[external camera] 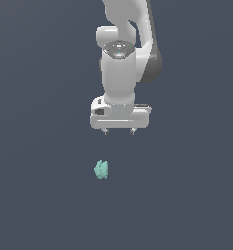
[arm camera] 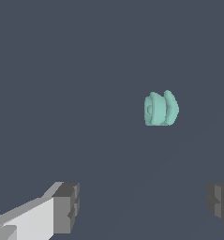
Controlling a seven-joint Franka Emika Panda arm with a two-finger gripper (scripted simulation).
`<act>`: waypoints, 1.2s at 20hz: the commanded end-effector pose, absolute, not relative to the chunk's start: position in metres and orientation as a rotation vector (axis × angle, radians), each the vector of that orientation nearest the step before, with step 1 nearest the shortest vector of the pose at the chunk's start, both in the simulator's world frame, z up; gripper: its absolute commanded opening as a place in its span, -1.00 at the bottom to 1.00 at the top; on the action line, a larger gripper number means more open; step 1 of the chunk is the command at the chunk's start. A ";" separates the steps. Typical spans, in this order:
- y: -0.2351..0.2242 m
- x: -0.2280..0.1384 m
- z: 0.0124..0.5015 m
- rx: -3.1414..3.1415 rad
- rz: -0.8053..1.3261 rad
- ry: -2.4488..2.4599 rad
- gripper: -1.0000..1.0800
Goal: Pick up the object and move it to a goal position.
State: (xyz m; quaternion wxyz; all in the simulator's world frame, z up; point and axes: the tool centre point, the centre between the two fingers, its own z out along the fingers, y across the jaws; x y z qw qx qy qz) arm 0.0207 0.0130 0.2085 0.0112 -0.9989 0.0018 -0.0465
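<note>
The object (external camera: 101, 170) is a small teal-green ridged blob lying on the dark grey floor, below and a little toward the exterior view's left of my gripper (external camera: 119, 132). My white gripper hangs from the arm, with only its short fingertips (external camera: 106, 131) showing under the hand. In the wrist view the object (arm camera: 160, 108) lies well apart from my fingers (arm camera: 66, 206), which stand wide apart with nothing between them. My gripper (arm camera: 144, 204) is open and touches nothing.
The flat dark grey surface (external camera: 40, 195) fills both views, with no other objects or edges showing. The white arm (external camera: 120, 63) rises out of the exterior view's top.
</note>
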 end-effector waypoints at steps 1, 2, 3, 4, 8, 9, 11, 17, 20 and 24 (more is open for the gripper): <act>0.013 0.021 0.209 -3.115 -0.146 0.006 0.92; 0.013 0.021 0.208 -3.116 -0.145 0.007 0.92; 0.012 0.021 0.208 -3.116 -0.145 0.007 0.92; 0.012 0.022 0.207 -3.116 -0.144 0.007 0.92; 0.008 0.028 0.203 -3.118 -0.137 0.007 0.92; 0.007 0.030 0.201 -3.118 -0.134 0.008 0.92; 0.003 0.035 0.196 -3.120 -0.127 0.009 0.92; -0.012 0.055 0.175 -3.126 -0.099 0.013 0.92; -0.023 0.068 0.160 -3.130 -0.079 0.016 0.92; -0.039 0.083 0.137 -3.135 -0.051 0.019 0.92</act>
